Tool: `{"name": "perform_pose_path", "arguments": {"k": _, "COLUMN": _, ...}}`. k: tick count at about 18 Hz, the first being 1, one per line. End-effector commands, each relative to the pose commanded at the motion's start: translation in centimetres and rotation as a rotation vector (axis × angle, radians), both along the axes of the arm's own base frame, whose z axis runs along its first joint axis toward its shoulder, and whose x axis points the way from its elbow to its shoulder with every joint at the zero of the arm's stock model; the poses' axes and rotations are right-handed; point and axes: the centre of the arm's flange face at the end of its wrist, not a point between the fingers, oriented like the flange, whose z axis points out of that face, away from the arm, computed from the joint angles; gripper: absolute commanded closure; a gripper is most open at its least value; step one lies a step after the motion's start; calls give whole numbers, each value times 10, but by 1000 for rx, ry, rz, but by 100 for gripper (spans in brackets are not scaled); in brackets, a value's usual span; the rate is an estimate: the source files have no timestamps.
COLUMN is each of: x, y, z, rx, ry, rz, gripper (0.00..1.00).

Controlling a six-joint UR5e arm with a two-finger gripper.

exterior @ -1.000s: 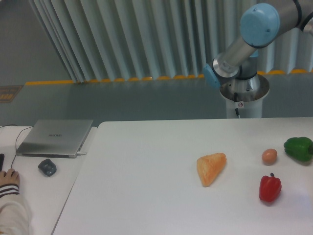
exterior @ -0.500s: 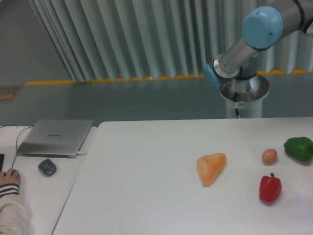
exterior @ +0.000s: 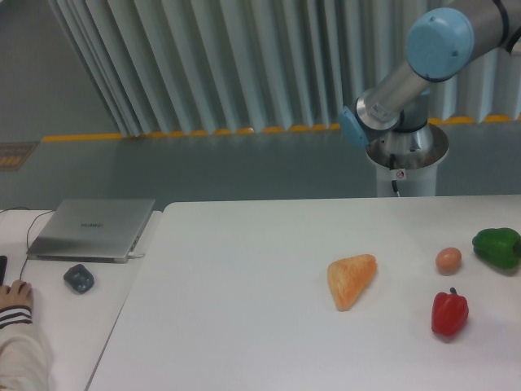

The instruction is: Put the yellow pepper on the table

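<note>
White table [exterior: 244, 326] flat, rounded corners; yellow pepper out of view

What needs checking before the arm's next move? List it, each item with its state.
1. Yellow pepper in view: not ok. None shows anywhere in the picture.
2. Gripper in view: not ok. Only the arm shows, its far end running off the top right.
3. Free room on the table: ok. The left of the top is bare.
4. Things to steer clear of: ok. The orange wedge, egg, red pepper and green pepper lie apart on the right side.
5. Person clear of the arm: ok. A hand rests on the side desk, far left.
</note>
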Motion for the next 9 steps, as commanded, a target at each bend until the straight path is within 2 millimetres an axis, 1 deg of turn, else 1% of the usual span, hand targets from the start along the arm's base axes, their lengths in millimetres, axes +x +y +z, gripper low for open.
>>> {"name": "perform_pose_path", "arguments": {"k": 2, "x": 3, "y": 0, "z": 15, "rx": 48, "ry": 38, "rz": 76, "gripper": 0}}
{"name": "perform_pose_path", "arguments": {"k": 4, "x": 3, "y": -2, "z": 24, "rx": 58, "ry": 53, "rz": 88, "gripper": 0}}
{"name": "perform_pose_path", "arguments": {"k": 5, "x": 1, "y": -4, "z": 25, "rx": 61, "ry": 58, "rz": 93, "gripper": 0}}
{"name": "perform_pose_path", "arguments": {"k": 6, "x": -8, "y": -15, "z": 26, "rx": 67, "ry": 67, "rz": 118, "gripper": 0}}
{"name": "perform_pose_path", "arguments": {"k": 9, "x": -19, "y": -32, "z": 17, "rx": 67, "ry": 62, "rz": 151, "gripper": 0}}
